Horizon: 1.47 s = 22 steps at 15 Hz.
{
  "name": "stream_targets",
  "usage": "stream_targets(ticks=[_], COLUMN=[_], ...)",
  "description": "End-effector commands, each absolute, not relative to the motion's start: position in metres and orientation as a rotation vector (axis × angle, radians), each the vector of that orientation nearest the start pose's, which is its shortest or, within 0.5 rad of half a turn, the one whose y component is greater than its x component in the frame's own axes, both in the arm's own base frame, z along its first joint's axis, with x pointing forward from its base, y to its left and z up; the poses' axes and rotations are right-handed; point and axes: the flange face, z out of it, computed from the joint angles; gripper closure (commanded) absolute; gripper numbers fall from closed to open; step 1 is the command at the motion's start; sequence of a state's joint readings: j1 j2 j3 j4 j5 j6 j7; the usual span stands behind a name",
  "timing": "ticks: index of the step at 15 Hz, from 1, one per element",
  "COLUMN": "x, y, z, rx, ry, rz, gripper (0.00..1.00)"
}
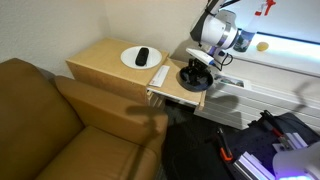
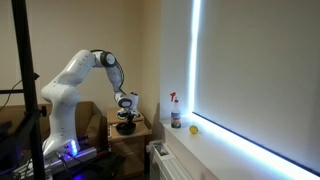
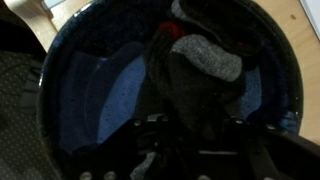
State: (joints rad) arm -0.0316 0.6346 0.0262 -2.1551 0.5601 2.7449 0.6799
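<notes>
A dark blue bowl (image 1: 193, 80) (image 2: 127, 129) stands at the edge of a light wooden side table (image 1: 100, 60). My gripper (image 1: 196, 68) (image 2: 127, 118) reaches straight down into it. In the wrist view the bowl's rim (image 3: 58, 50) fills the frame, and a lumpy grey and black object (image 3: 205, 60) with a red tip (image 3: 176, 30) lies inside. That object runs down between the dark fingers of my gripper (image 3: 195, 135). The area there is too dark to show whether the jaws press on it.
A white plate (image 1: 129, 59) carrying a small black object (image 1: 142, 56) sits further in on the table, with a flat white item (image 1: 160, 75) beside it. A brown sofa (image 1: 60, 120) adjoins the table. A spray bottle (image 2: 176, 112) and a yellow ball (image 2: 194, 129) stand on the window ledge.
</notes>
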Motion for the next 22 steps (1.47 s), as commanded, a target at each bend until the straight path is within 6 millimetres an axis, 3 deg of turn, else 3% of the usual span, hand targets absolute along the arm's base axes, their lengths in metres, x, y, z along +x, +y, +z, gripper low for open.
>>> stream_targets(ticks=[1, 3, 9, 11, 14, 15, 16, 17, 20, 21, 22], x=[0.538, 0.536, 0.492, 0.474, 0.447, 0.435, 0.432, 0.458, 0.439, 0.442, 0.443], y=[-0.025, -0.026, -0.040, -0.053, -0.093, -0.098, -0.089, -0.099, -0.092, -0.108, -0.145], z=[0.100, 0.108, 0.200, 0.230, 0.281, 0.299, 0.311, 0.288, 0.314, 0.307, 0.300], rx=[-2.430, -2.456, -2.561, -2.565, -2.402, -2.356, -2.358, -2.396, -2.361, -2.338, -2.252], ry=[1.677, 1.646, 1.479, 1.503, 1.651, 1.664, 1.614, 1.633, 1.605, 1.664, 1.797], rz=[0.174, 0.171, 0.039, -0.074, -0.332, -0.411, -0.505, -0.392, -0.479, -0.496, -0.515], gripper=[0.84, 0.98, 0.97, 0.97, 0.97, 0.97, 0.97, 0.90, 0.90, 0.97, 0.97])
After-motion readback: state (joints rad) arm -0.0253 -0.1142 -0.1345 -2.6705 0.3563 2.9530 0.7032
